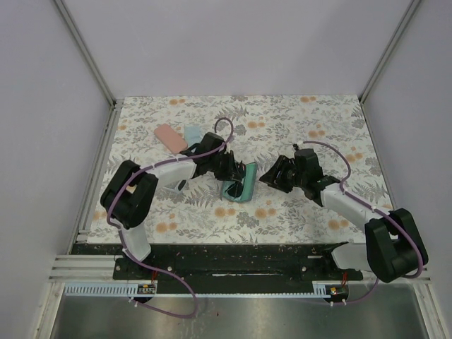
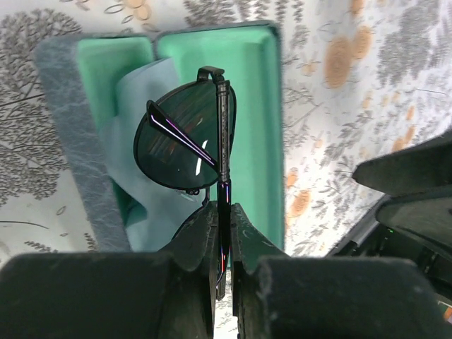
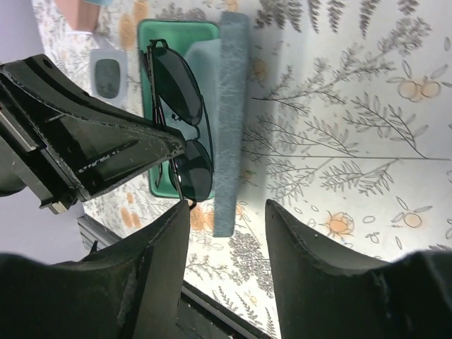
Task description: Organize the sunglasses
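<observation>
One floral tabletop (image 1: 296,120) — black sunglasses (image 2: 187,141) above it — pale lilac walls (image 1: 240,42)

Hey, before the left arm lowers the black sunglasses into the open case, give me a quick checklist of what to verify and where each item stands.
1. Grip: ok. The left gripper is shut on the thin frame of the black sunglasses.
2. Case open: ok. The open case lies beneath them with its green lining showing.
3. Room inside: cannot tell. A light blue cloth covers part of the lining.
4. Other arm clear: ok. The right gripper is open and holds nothing, though it is close to the case.
5. Second pair stored: not ok. The whitish sunglasses lie on the table outside any case.
</observation>
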